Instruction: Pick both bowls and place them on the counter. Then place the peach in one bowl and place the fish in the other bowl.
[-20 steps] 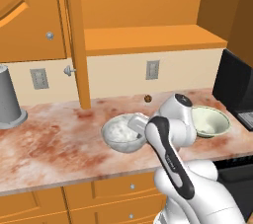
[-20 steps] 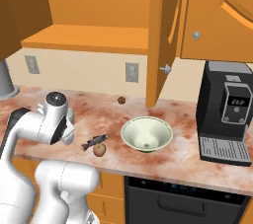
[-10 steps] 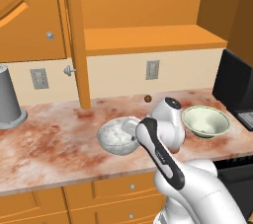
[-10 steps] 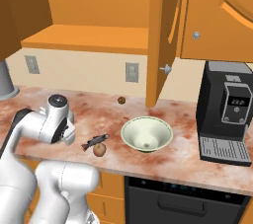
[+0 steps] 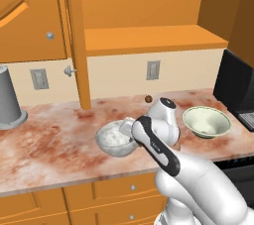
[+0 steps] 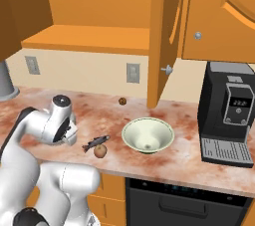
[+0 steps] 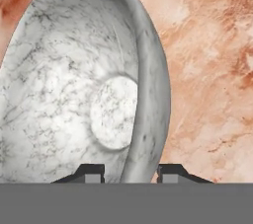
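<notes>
From the left base view I see the marbled bowl (image 5: 115,139) low over the counter (image 5: 49,144), the arm's wrist right against its right side, and the green-cream bowl (image 5: 206,121) sitting well apart to the right. In the right base view the fish (image 6: 96,143) lies on the counter (image 6: 184,158) touching the peach (image 6: 100,151), just left of the green-cream bowl (image 6: 148,135). In the hand view my gripper (image 7: 129,172) is clamped on the marbled bowl's (image 7: 74,90) rim, one finger inside, one outside.
</notes>
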### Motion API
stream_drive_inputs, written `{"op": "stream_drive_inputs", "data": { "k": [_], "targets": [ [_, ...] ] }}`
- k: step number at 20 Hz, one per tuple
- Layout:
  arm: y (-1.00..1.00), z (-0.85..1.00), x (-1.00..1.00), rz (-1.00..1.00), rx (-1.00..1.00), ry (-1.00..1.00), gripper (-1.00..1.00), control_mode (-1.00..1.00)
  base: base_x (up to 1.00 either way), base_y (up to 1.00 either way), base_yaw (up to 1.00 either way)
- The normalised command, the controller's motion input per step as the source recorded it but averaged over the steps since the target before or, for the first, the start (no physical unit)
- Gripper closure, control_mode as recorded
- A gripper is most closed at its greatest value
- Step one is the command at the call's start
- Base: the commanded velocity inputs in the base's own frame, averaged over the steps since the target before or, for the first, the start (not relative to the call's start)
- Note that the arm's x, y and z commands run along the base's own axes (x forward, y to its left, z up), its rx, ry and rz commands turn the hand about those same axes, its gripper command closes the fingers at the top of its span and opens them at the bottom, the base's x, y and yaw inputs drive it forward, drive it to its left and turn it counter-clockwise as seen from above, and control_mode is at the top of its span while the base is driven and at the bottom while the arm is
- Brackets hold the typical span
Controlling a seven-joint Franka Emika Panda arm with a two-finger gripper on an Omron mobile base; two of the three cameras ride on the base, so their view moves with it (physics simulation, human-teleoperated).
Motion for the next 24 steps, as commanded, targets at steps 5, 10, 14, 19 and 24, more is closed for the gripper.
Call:
{"op": "stream_drive_inputs", "data": {
  "k": [5, 10, 14, 19, 24],
  "targets": [
    [0.00, -0.42, 0.01, 0.00, 0.08, 0.00, 1.00, -1.00, 0.00, 0.00, 0.00],
    [-0.01, -0.39, 0.00, 0.01, 0.07, 0.00, -1.00, -1.00, 0.00, 0.00, 0.00],
    [-0.01, -0.10, 0.00, 0.00, 0.01, 0.00, -1.00, -1.00, 0.00, 0.00, 0.00],
    [-0.12, 0.02, -0.13, 0.00, 0.02, 0.00, -1.00, -1.00, 0.00, 0.00, 0.00],
    [-0.27, 0.21, -0.32, -0.11, 0.00, 0.00, -1.00, -1.00, 0.00, 0.00, 0.00]
  ]
}}
